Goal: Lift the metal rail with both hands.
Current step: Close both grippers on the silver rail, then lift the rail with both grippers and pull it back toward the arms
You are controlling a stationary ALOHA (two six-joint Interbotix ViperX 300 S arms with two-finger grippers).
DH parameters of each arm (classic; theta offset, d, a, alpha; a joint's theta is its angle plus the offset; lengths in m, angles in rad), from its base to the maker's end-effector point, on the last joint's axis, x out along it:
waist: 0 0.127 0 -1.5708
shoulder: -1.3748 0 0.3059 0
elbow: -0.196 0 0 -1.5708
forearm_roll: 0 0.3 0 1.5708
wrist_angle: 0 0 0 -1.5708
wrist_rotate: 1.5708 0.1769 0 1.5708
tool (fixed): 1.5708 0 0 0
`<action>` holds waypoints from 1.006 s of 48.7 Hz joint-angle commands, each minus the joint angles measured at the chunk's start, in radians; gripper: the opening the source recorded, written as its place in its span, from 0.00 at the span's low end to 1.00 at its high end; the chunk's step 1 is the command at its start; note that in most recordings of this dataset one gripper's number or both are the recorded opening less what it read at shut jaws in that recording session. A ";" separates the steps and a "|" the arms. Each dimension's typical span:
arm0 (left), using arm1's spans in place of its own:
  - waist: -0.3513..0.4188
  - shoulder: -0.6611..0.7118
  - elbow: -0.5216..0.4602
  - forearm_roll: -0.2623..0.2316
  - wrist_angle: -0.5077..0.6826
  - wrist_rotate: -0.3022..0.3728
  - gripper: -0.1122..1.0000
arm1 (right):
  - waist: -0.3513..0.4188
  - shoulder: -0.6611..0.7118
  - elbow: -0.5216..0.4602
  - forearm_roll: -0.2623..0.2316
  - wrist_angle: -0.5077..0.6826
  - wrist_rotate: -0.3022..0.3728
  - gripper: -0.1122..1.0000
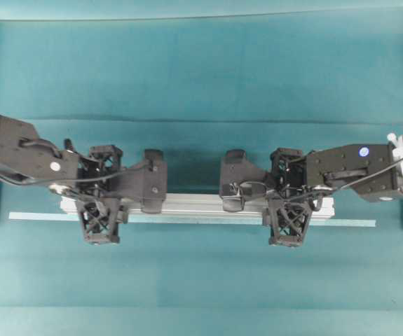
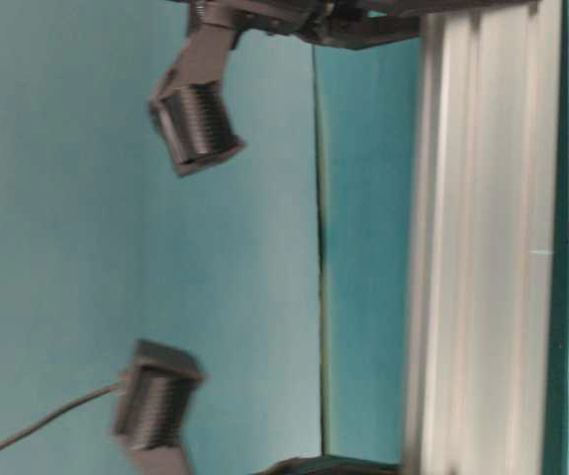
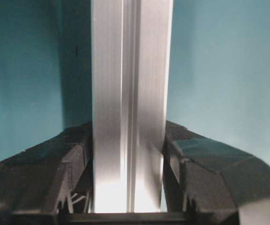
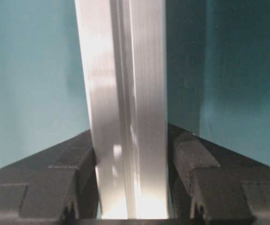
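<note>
Metal rail point(image 1: 201, 204): silver grooved bar lying crosswise near the middle of the teal table point(image 1: 201, 84), gripped near both ends.
Left gripper point(image 1: 101, 203): fingers closed against the rail's two long sides near its left end; wrist view shows both pads pressed on the metal.
Right gripper point(image 1: 287, 206): clamped across the rail near its right end, jaws tight on both sides.
Rail height: possibly just off the surface; the blurred table-level view leaves this unclear.
Tape strip point(image 1: 348, 223): thin pale-green line just beside the rail's front edge.
</note>
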 commanded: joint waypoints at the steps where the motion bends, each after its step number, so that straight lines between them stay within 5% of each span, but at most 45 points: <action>1: -0.003 -0.057 -0.020 0.000 0.025 0.000 0.43 | -0.008 -0.028 -0.023 0.003 0.035 0.002 0.41; 49: -0.002 -0.144 -0.242 0.002 0.356 -0.002 0.43 | -0.028 -0.146 -0.264 0.003 0.459 0.006 0.41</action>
